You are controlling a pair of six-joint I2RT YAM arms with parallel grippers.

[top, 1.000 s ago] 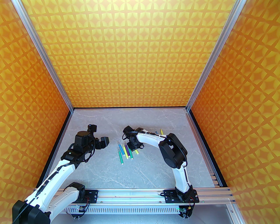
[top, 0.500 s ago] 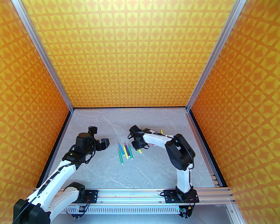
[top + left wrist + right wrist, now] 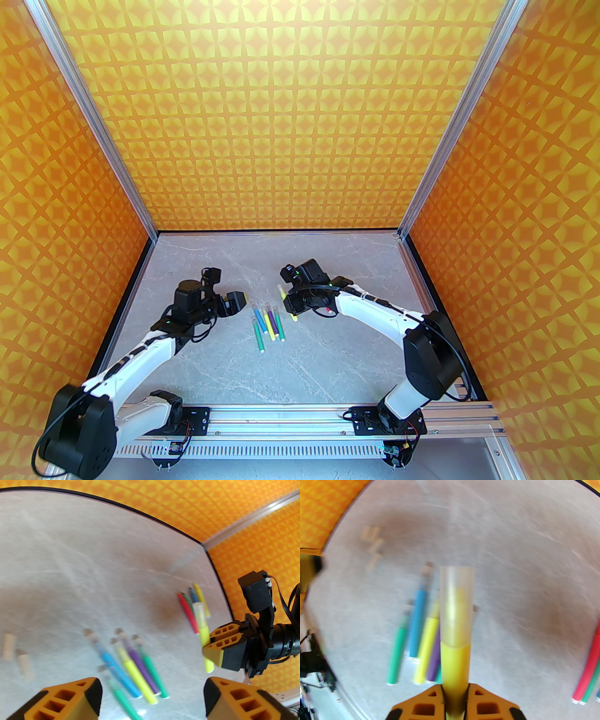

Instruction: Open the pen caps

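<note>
There are ten pens (image 3: 137,675), six capped, and four loose pen caps (image 3: 8,644).

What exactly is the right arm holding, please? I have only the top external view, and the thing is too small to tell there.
Observer: The right fingers are shut on the barrel of a yellow pen.
Operator: Is that pen capped?
Observer: Yes, its translucent cap is on, at the end pointing away from the grip.
Operator: And how does the left side stand?
Observer: The left fingers stand wide apart with nothing between them.
</note>
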